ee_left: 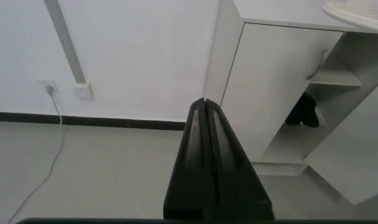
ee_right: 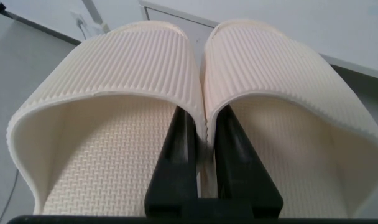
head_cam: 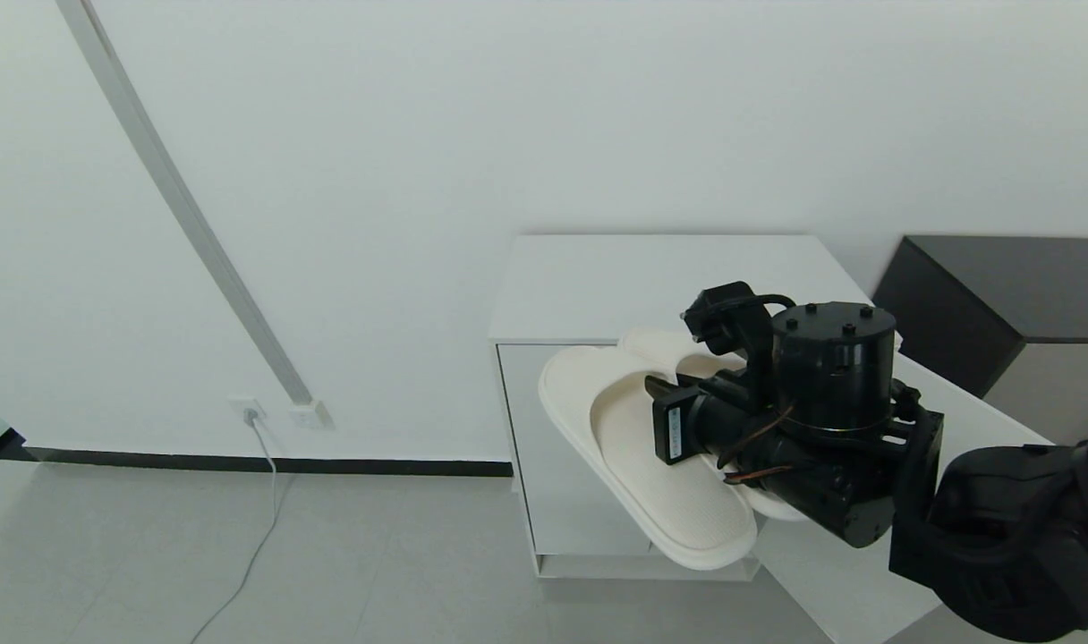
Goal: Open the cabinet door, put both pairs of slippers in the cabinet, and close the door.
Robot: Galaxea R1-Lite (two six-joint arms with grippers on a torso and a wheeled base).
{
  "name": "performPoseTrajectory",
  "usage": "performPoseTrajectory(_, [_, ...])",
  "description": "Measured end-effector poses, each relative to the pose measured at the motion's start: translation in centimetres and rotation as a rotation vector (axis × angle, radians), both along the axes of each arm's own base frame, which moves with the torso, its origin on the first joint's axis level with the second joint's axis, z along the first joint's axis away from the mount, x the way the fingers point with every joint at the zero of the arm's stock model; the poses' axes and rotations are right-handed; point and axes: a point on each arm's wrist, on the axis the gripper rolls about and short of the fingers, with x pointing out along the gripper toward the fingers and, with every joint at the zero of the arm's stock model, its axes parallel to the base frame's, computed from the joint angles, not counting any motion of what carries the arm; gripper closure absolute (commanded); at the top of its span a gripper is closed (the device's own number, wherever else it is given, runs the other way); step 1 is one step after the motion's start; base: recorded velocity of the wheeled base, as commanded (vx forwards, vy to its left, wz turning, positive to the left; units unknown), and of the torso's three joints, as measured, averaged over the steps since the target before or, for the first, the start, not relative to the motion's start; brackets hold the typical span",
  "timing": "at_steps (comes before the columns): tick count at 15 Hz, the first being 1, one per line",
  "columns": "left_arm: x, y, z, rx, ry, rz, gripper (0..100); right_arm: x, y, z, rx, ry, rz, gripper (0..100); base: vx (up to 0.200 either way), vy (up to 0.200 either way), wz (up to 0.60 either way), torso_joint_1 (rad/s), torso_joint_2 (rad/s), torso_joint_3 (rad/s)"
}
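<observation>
A pair of cream slippers (head_cam: 651,465) hangs side by side in front of the white cabinet (head_cam: 660,277), just before its opening. My right gripper (head_cam: 678,420) is shut on them, its fingers (ee_right: 179,146) pinching the two inner side walls together between the slippers (ee_right: 127,74). The cabinet door (head_cam: 848,555) stands swung open to the right. My left gripper (ee_left: 205,106) is shut on nothing, low and to the left of the cabinet (ee_left: 270,93). A black pair of slippers (ee_left: 304,112) lies inside, under a shelf (ee_left: 338,78).
A dark grey block (head_cam: 1000,295) stands right of the cabinet against the wall. A wall socket (head_cam: 250,413) with a cable trailing onto the floor sits at the left. Bare grey floor (head_cam: 240,555) stretches left of the cabinet.
</observation>
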Motion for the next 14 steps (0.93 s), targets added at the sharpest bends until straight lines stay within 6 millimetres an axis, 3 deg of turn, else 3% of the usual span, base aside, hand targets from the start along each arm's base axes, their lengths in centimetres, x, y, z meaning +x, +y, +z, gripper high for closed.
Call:
performPoseTrajectory(3, [0.00,0.00,0.00,0.000,0.000,0.000,100,0.00,0.00,0.00,0.000,0.000,-0.001,100,0.000,0.000,0.00,0.000,0.00,0.000])
performPoseTrajectory(14, [0.00,0.00,0.00,0.000,0.000,-0.001,100,0.01,0.01,-0.10,-0.004,0.002,0.000,100,0.000,-0.200,0.00,0.002,0.00,0.001])
